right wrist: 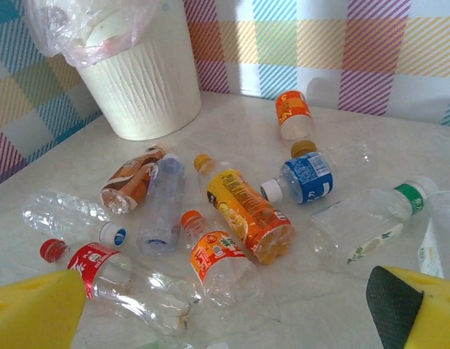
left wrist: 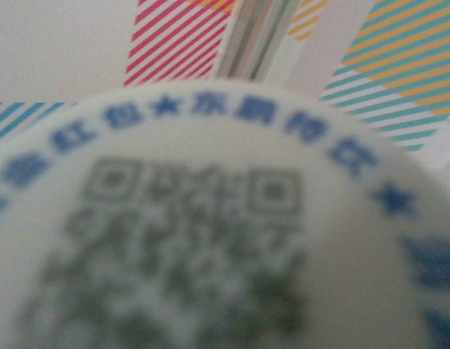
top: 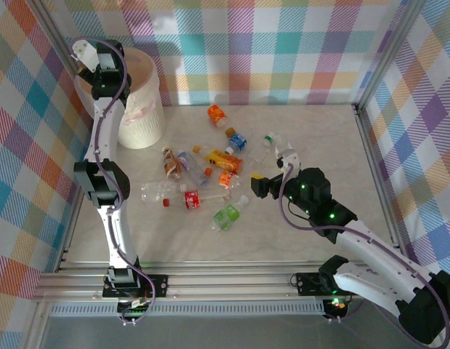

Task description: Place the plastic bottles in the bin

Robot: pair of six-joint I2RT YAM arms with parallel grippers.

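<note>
while bottles (right wrist: 246, 211), clear with orange, red or blue labels, lie strewn on the counter (right wrist: 355, 127) near the ribbed cream bin (right wrist: 148, 94), right end effector (right wrist: 225, 320) gapes apart; left end effector (top: 85, 54) over the bin, grip closed on something, blurred printed disc (left wrist: 210, 240) blocking its camera

Looks like a robotics lab test cell. Walled on three sides with bright plaid cloth (top: 283, 51), framed by aluminium profile posts (top: 371, 156), floored with a pale marble-look tabletop (top: 319, 138). Fitted at the near edge with slotted aluminium rails (top: 225, 280) carrying a cabled left arm (top: 101, 138) and right arm (top: 370, 236) dotted with green status lights (top: 330, 216).
</note>
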